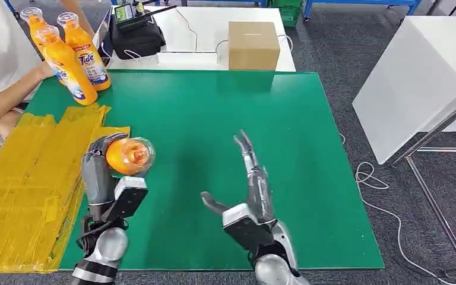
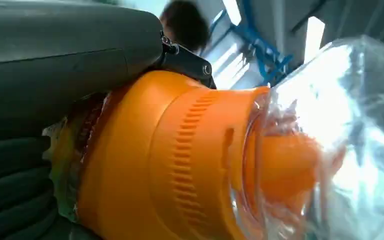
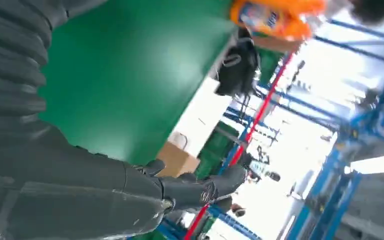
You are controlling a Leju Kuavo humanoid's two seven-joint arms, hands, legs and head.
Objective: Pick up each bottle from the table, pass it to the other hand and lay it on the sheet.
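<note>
head view: the right hand (image 1: 250, 189) hovers over the green table (image 1: 214, 119) with fingers spread, holding nothing. the left hand (image 1: 104, 178) grips an orange bottle (image 1: 129, 155) raised beside the yellow sheet (image 1: 24, 184). three more bottles (image 1: 71, 56) stand at the far left corner by a person's arm (image 1: 6, 98); a cardboard box (image 1: 253, 45) sits beyond.

left wrist view: the bottle's ribbed orange cap (image 2: 180, 160) and clear wrap, close up.

right wrist view: spread dark fingers (image 3: 195, 190) above green.

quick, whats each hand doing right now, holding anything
Left hand: holding an orange bottle, cap end toward the camera.
Right hand: open, fingers spread, holding nothing, above the green mat.
</note>
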